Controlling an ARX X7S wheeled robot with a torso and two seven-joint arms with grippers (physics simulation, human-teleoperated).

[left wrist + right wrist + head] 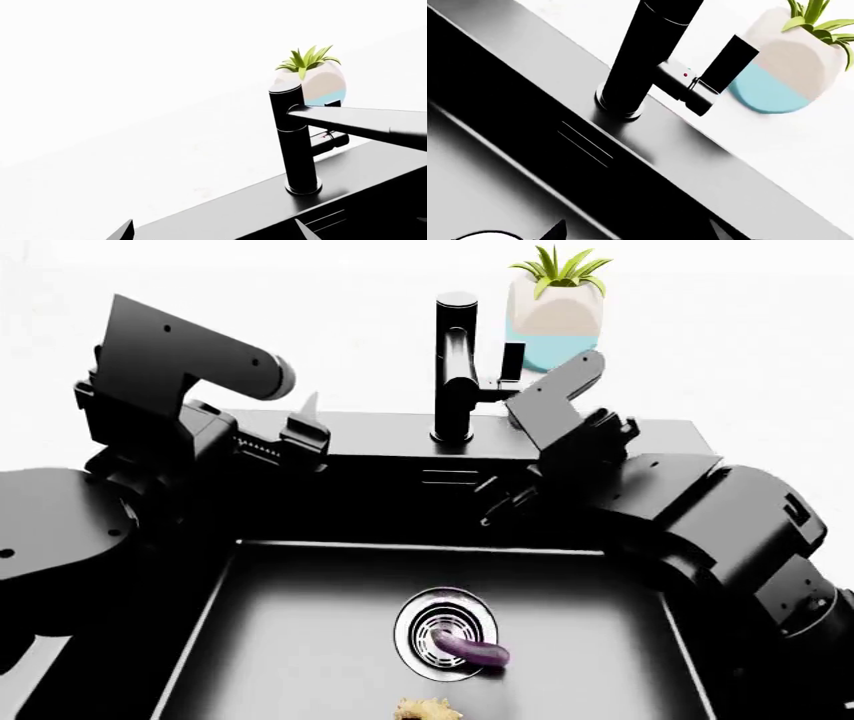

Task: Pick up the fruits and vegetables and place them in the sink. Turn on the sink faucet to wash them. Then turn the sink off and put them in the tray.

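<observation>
Lying in the black sink (pixel 267 640), the purple eggplant (pixel 474 648) rests across the round chrome drain strainer (pixel 434 625), with one end reaching past the strainer's rim toward the robot's right. The knobbly tan ginger piece (pixel 424 708) sits on the basin floor just nearer the robot than the strainer, cut off by the lower edge of the head view, and apart from the eggplant. The matte black faucet (pixel 454 370) stands upright on the sink's rear deck, its small side lever (pixel 720 70) pointing toward the white-and-blue plant pot (pixel 554 320), which stands on the white table (pixel 334 280) behind and to the right of the tap. No water shows at the spout or in the basin. The right gripper (pixel 514 502) hangs over the back edge of the basin, just right of and below the faucet's base, with its fingers dark against the sink; its wrist view shows two fingertips set apart at the frame's edge with nothing between them, so the jaws stand parted. The left gripper (pixel 304 420) is raised over the rear deck to the left of the faucet, well apart from it, and its wrist view likewise shows two separated fingertips holding nothing. Neither gripper touches the lever, the eggplant or the ginger.
</observation>
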